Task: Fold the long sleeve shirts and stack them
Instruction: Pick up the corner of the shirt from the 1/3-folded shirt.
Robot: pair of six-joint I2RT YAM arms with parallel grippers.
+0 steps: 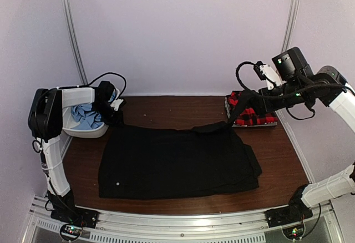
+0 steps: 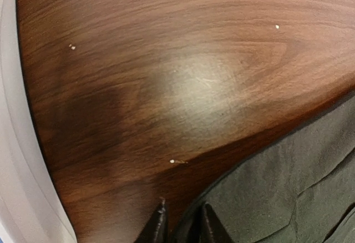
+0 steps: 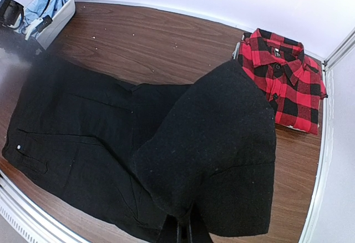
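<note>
The black shirt [image 1: 177,162] lies spread across the middle of the table, also in the right wrist view [image 3: 83,132]. My left gripper [image 1: 115,118] sits low at its far left corner, the fingers closed on the cloth edge [image 2: 184,226]. My right gripper [image 1: 232,120] is shut on the shirt's far right part and holds it lifted, so a flap drapes over the fingers [image 3: 186,229]. The red-and-black plaid shirt [image 1: 258,115] lies folded at the far right, also seen from the right wrist [image 3: 285,79]. The light blue shirt [image 1: 89,115] is bunched in a bin.
A white bin [image 1: 83,131] holding the blue shirt stands at the far left, by the left arm. Bare brown tabletop [image 2: 194,76] lies beyond the black shirt. White walls close in the back and sides. A metal rail [image 1: 177,221] runs along the near edge.
</note>
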